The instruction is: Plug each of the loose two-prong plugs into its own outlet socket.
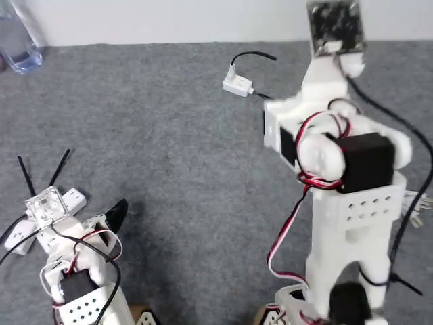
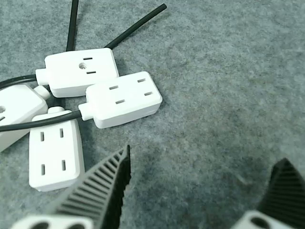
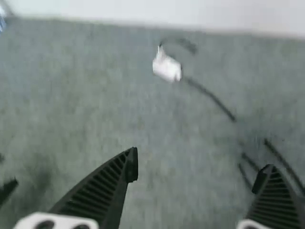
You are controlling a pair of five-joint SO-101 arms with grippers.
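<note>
Both wide open, empty: left gripper (image 2: 205, 160), right gripper (image 3: 200, 161). I'd pinch loose plug (image 1: 237, 84) on the right squarely, prongs clear.

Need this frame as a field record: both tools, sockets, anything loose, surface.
left tool: open, empty, above the mat beside the socket blocks
right tool: open, empty, above bare mat, apart from the white block
socket blocks: white, bunched close together, black cords, visible slots empty
white block: alone at the mat's far side, black cord attached; plug or socket, cannot tell
mat: grey, fuzzy
bottle: clear, at the far corner
</note>
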